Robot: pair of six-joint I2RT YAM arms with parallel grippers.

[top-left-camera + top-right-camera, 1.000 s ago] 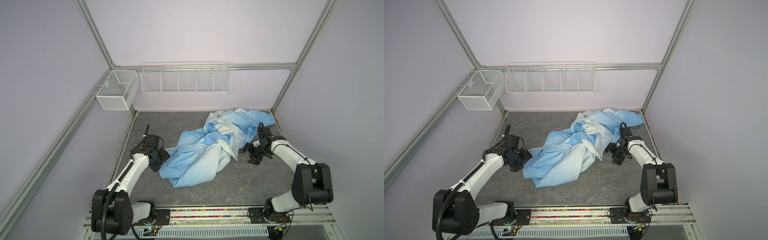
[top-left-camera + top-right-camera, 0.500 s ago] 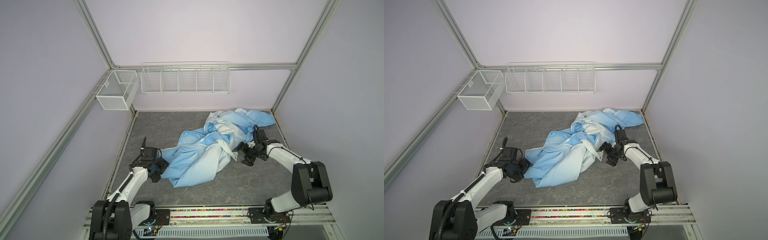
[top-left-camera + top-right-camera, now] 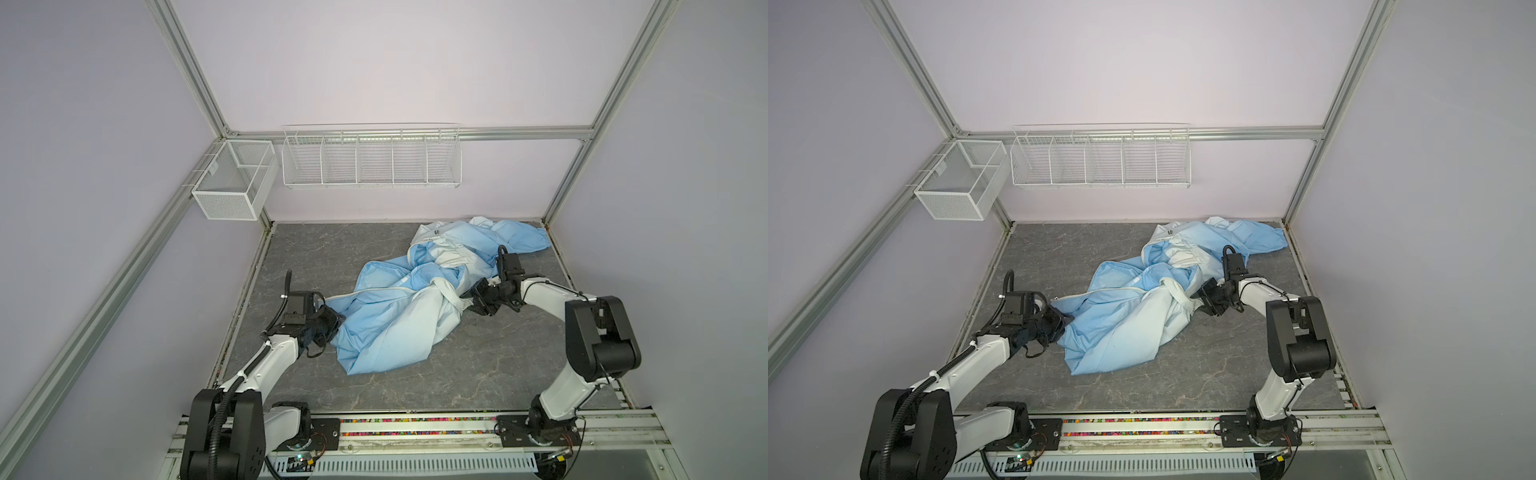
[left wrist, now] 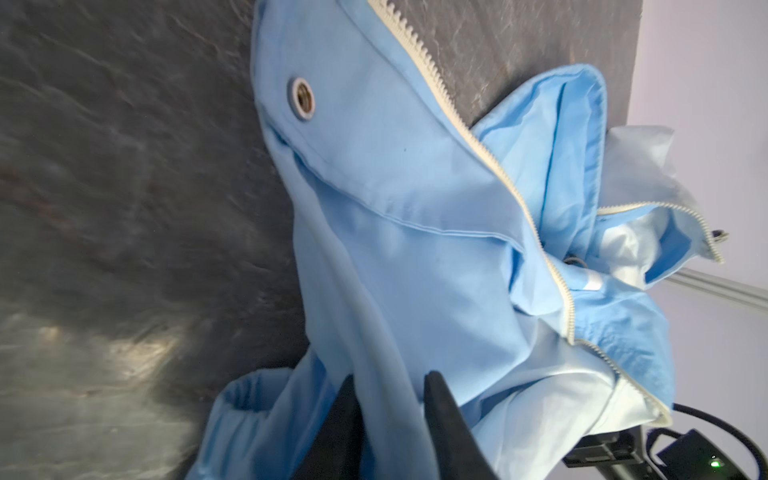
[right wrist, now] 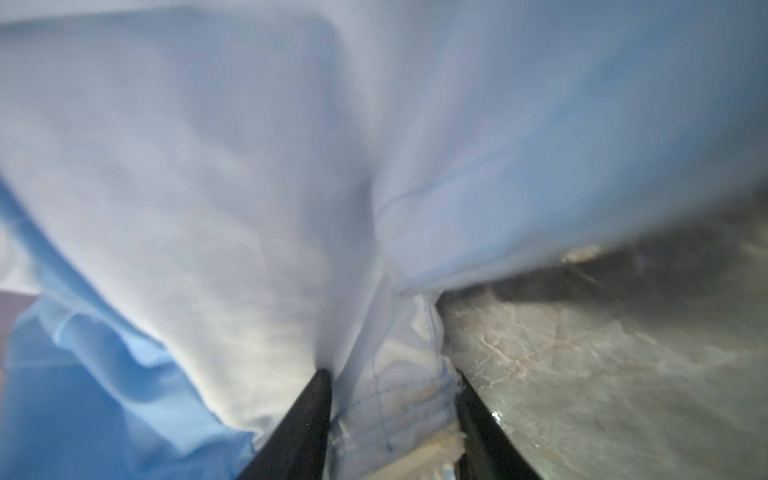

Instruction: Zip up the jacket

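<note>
The large, thin light-blue jacket, fading to pale white, is lying crumpled on the dark grey marbled surface. It is sitting in front of the long white wire rack, mostly toward that rack's right end. The step in hand looks like taking hold of two edges so the heap can be spread and the front opening found.

The left claw is closing on a blue fold at the jacket's left end, out in front of the rack's left end. Cloth is filling the gap between its black fingers. The right claw is still closing around a pale stitched hem out in front of the rack's right end. That wrist view is blurred, so the grip seems likely rather than certain.

To do this well, both claws should be drawing apart slowly and low, parallel to the rack, so the thin cloth is sliding flat rather than lifting and twisting. The white toothed zipper is running open beside a small metal snap, its other half wandering off through the folds. The pull should be ending once both halves are lying side by side. Fabric this thin is likely to slip from a shallow pinch, so tension should be building gently.
</note>
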